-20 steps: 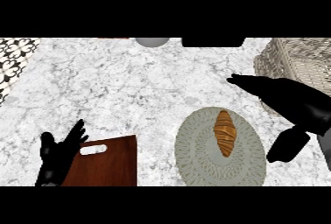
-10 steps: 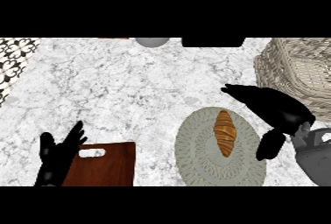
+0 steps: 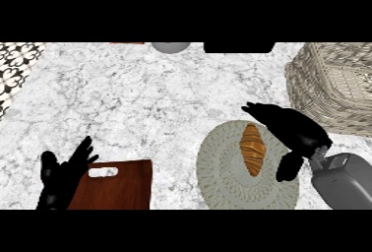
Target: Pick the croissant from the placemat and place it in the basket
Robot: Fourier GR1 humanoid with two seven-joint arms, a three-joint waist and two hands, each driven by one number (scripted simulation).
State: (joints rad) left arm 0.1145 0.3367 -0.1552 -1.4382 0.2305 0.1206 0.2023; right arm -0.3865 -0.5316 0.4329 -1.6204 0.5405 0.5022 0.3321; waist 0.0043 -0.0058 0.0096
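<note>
head view shows us that the right hand [image 3: 294,135] has moved in from the right edge of the frame over the last second, travelling leftward and lower until it now hangs just beside the croissant [image 3: 252,149], on its right. a second ago it sat further up and to the right, nearer the basket [image 3: 335,83]; half a second ago it was roughly halfway in. we read this as the approach nearly done and the grasp itself not yet made: the fingers reach past the croissant's upper end and the thumb drops down along its lower right, so the hand is spread, with nothing pinched between fingers and thumb. whether any fingertip already touches the pastry we cannot tell from this angle.

the croissant has not shifted across the three moments. it lies near the middle of the round grey woven placemat [image 3: 225,172], in the lower right of the frame, long axis running top to bottom. it looks golden brown with darker ridges crossing it, fatter in the middle and tapering at both ends.

the basket, pale wicker, stands at the upper right, apart from the placemat, so a short lift up and to the right is what we judge remains after closing on the croissant.

the left hand [image 3: 62,174] stays where it was at the lower left, fingers up and spread, beside the brown cutting board [image 3: 123,189] on the marble counter [image 3: 138,98].
</note>
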